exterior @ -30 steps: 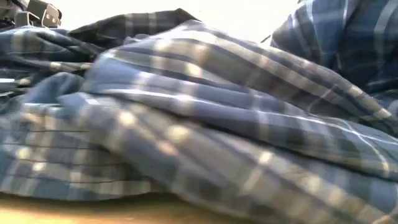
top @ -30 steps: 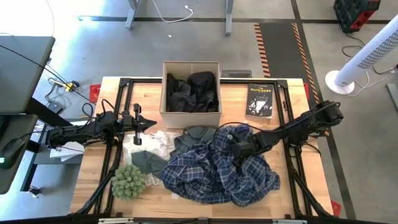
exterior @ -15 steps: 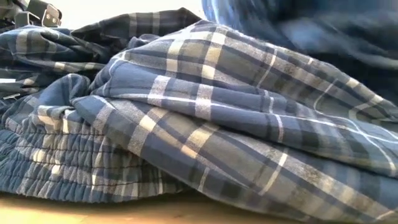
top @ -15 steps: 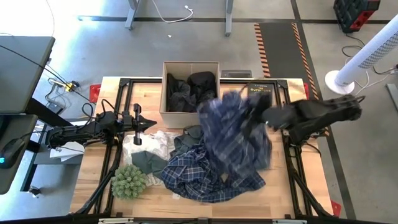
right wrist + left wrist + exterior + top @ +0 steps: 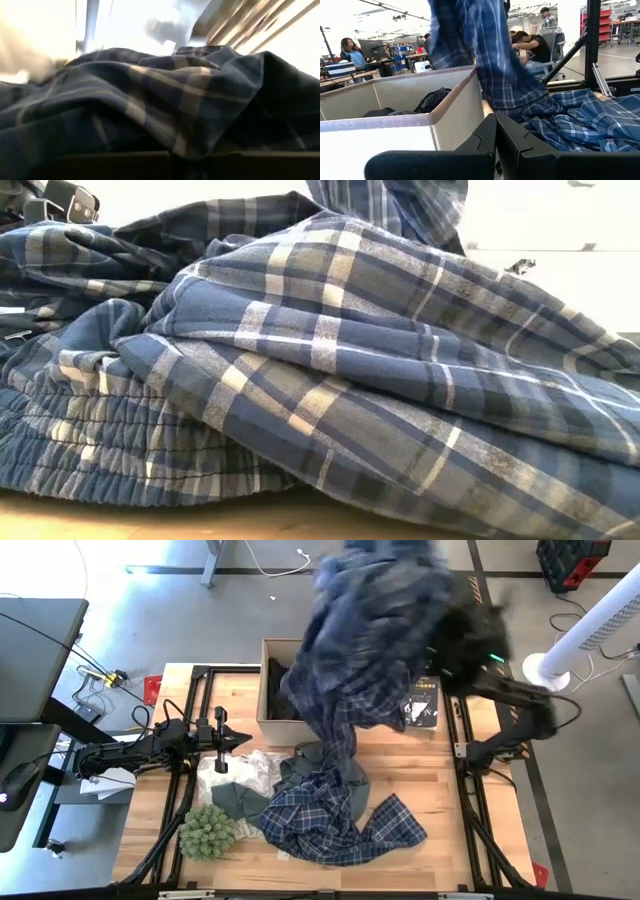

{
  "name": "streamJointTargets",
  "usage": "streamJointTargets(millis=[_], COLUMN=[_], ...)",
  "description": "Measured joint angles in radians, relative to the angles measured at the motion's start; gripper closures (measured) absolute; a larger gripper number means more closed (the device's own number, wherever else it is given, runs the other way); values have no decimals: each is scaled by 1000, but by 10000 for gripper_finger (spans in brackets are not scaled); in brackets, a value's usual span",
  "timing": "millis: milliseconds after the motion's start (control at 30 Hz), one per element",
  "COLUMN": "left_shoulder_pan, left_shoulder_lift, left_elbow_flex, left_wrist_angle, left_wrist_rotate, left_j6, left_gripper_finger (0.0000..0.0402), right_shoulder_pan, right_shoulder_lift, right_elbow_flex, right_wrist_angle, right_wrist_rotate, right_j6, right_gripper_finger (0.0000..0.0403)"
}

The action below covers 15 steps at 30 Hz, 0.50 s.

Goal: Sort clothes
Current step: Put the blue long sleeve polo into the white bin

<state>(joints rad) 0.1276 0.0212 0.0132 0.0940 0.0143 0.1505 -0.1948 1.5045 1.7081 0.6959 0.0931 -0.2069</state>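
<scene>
1. Plaid garment [image 5: 370, 630], blue and white, is what you have up in the air: its bulk hangs blurred above the cardboard box [image 5: 268, 705] and the far side of the table [image 5: 440, 775], with a tail running down to the rest of it heaped on the table near the front.
2. Your right gripper [image 5: 445, 635] is raised high over the table's far right, pressed against the lifted cloth. Your right wrist view is filled with plaid, so you cannot tell from it whether the fingers are clenched or released.
3. Your left gripper [image 5: 222, 737] waits low at the left side of the table, just beside the box's left wall. Its fingers [image 5: 485, 140] are pressed together with nothing between them.
4. You have black clothes [image 5: 300, 695] already lying inside the box.
5. A white garment [image 5: 250, 772] lies in front of the left gripper, with a grey garment [image 5: 238, 800] at its near edge and a dark green garment [image 5: 318, 755] beside it, partly under the plaid.
6. A spiky green plant ball [image 5: 207, 832] sits at the front left, touching the grey garment.
7. A black book [image 5: 422, 705] lies at the far right, partly hidden by the lifted plaid.
8. People sit at desks in the room behind, in your left wrist view.
</scene>
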Motion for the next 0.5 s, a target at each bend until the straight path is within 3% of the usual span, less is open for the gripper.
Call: streamJointTargets(millis=[67,267,500], left_shoulder_pan=[0,0,0], left_shoulder_lift=[0,0,0], left_elbow_flex=[0,0,0], left_wrist_angle=[0,0,0], left_wrist_rotate=[0,0,0], left_j6=[0,0,0], left_gripper_finger=[400,400,400], right_shoulder_pan=[-69,-193,-223], right_shoulder_lift=[98,340,464], right_elbow_flex=[79,243,241], right_wrist_angle=[-150,-688,-1191], right_wrist_rotate=[-50,-53,-55], right_j6=[63,151,177], right_gripper_finger=[397,394,393])
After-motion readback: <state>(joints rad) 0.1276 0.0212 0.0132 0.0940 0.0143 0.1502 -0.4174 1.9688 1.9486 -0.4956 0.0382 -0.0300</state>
